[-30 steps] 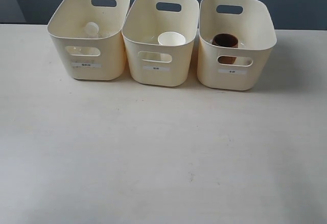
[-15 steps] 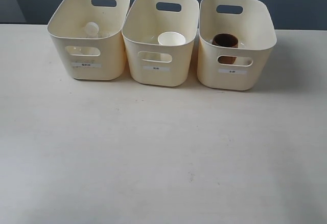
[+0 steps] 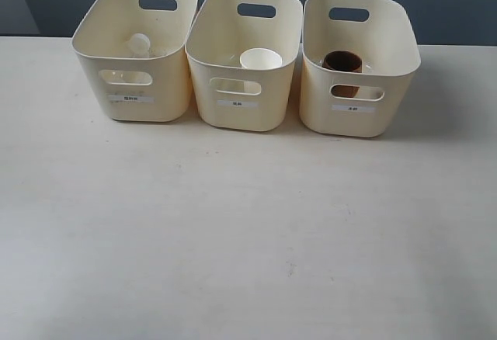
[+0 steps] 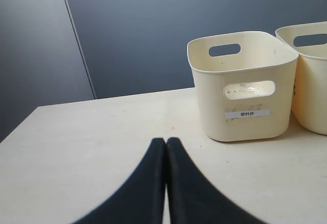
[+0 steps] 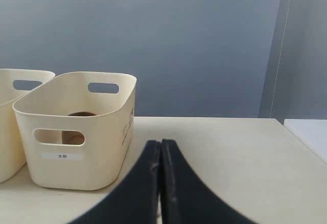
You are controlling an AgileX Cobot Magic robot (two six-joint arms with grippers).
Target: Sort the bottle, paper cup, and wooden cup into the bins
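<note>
1. bottle (image 3: 140, 43): inside the left bin (image 3: 167, 88). White cap shows above the rim line. The clear body is faint against the cream wall, so I can't tell if it stands upright or leans.
2. paper cup (image 3: 261, 60): white, mouth up, upright in the middle bin (image 3: 273, 95), near its front wall.
3. wooden cup (image 3: 342, 62): dark brown, mouth up, upright in the right bin (image 3: 392, 84). Its side shows through the front handle cutout.
4. Bins: cream, rounded corners, small white label on each front. They sit in one row near the far edge of the table (image 3: 248, 231), rims just beside each other.
5. Room: a broad stretch of tabletop lies in front of the row, with a dark wall right behind it. The wrist views show a table side edge well outboard of each end bin.
6. left gripper (image 4: 166, 141): fingers pressed together, holding nothing, well above the table in front of the left bin.
7. right gripper (image 5: 161, 143): fingers together, holding nothing, near the right bin.
</note>
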